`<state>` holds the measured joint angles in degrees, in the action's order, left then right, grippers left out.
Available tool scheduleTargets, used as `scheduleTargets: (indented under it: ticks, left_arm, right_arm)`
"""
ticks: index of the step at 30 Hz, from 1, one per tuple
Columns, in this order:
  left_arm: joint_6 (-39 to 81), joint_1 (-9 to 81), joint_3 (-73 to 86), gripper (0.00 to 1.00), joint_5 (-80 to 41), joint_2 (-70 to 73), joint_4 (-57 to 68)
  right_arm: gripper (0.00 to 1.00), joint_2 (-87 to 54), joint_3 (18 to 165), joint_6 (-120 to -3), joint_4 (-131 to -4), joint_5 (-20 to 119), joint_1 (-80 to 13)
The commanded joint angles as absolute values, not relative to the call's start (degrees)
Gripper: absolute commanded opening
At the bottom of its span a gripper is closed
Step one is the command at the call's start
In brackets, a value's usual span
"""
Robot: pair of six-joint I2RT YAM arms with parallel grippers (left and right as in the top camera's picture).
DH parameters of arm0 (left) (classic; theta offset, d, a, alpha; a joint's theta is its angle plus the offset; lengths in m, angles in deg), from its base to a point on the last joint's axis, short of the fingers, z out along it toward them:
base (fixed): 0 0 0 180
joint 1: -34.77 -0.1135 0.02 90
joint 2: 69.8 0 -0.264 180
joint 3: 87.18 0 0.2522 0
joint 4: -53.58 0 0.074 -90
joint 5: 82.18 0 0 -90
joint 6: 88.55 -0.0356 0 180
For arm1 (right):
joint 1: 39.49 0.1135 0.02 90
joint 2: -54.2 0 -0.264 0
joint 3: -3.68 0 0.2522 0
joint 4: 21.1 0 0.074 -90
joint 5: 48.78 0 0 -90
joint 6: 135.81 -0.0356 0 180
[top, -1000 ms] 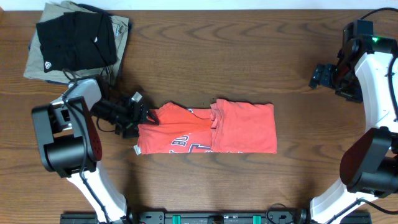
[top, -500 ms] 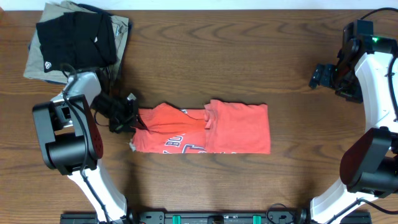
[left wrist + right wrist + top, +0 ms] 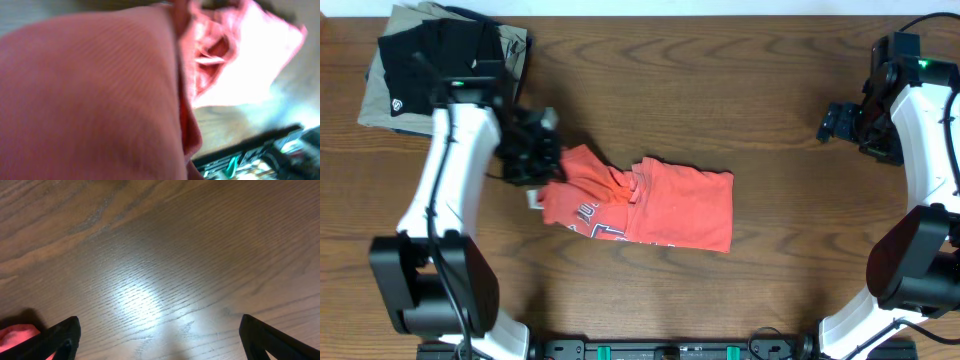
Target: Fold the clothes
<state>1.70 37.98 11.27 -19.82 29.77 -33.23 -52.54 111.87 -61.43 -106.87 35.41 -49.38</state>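
Grips the left edge of the T-shirt (image 3: 670,205) in the left jaws, cloth filling that wrist view. Holds the right jaws wide and empty, well apart at the right. Looks partly done: folded to a band mid-bench, bunched at the gripped end, a crosswise fold probably left. Shows dark wood-grain bench (image 3: 720,90), black garment (image 3: 440,60) on khaki garment (image 3: 375,105) at the far-left corner.

My two arms from above: white shells along the links, black housings at the joints, fat black cylinders at the elbows. My left arm (image 3: 445,205) ends in a black left tool (image 3: 535,155). My right arm (image 3: 925,140) shows a small green light (image 3: 923,65), a thin black cable (image 3: 932,20) and a black right tool (image 3: 838,122) with matte, wedge-shaped fingertips (image 3: 62,335).
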Motion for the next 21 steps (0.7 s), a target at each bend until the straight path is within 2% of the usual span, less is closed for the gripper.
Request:
scheduleTargets:
  ticks: [1,11,21]
  left_arm:
    - [3.4,43.5,11.9,0.06,-19.1,30.0,-33.0]
    - [12.4,61.0,10.9,0.06,-19.1,31.4,-22.9]
    - [17.4,70.6,10.8,0.06,-19.1,35.8,-14.9]
  right_arm:
    - [0.99,-52.1,112.5,-60.5,-106.9,35.5,-49.6]
    - [0.99,-52.1,112.5,-60.5,-106.9,35.5,-49.6]
    - [0.99,-52.1,112.5,-60.5,-106.9,35.5,-49.6]
